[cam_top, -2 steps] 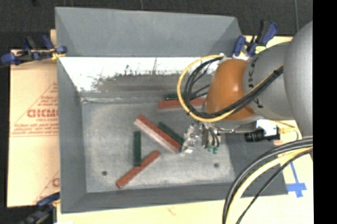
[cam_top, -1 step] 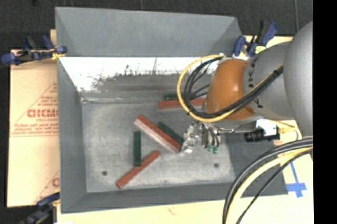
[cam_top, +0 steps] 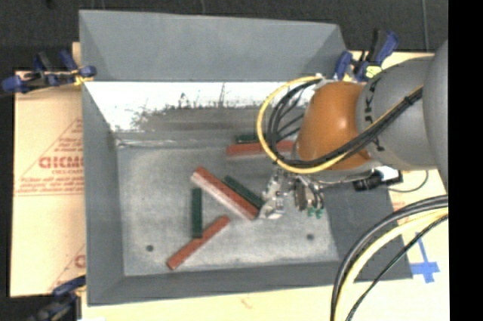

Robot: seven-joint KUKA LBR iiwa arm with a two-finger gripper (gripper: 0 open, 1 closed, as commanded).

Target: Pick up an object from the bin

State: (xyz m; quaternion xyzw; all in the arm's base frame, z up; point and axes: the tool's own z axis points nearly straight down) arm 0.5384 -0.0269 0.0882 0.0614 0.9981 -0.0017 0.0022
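1. Pale pink bar [cam_top: 223, 194]: a long, flat-sided stick that lay on the floor of the bin, about at its middle. It ran on a slant from upper left to lower right, and its lower right end lay at the gripper.
2. Gripper [cam_top: 274, 205]: it was low in the bin, at the lower right end of the pale pink bar. Whether it was open, closed or gripping the bar could not be told, since the wrist above covered much of it.
3. Dark green bar [cam_top: 240, 189]: it lay just beside the pale pink bar on its upper right side, on nearly the same slant, with its right end near the gripper.
4. Second dark green bar [cam_top: 196, 211]: it lay almost straight up and down in the view, left of and below the pale pink bar's upper end.
5. Red-brown bar [cam_top: 198, 242]: it lay on a slant in the front left part of the floor. Its upper right end was close to the lower end of the second dark green bar.
6. Rear pair: a red-brown stick [cam_top: 243, 150] and a short green stick [cam_top: 246, 138] lay side by side by the back wall, partly covered by the robot's cables.
7. Orange cover [cam_top: 332, 119] and looped cables [cam_top: 264, 119]: both were fixed to the wrist, above and to the right of the gripper.
8. Arm [cam_top: 411, 112]: the grey arm came in over the bin's right rim.
9. Bin [cam_top: 102, 183]: it was grey metal, with sloping walls and a speckled floor.
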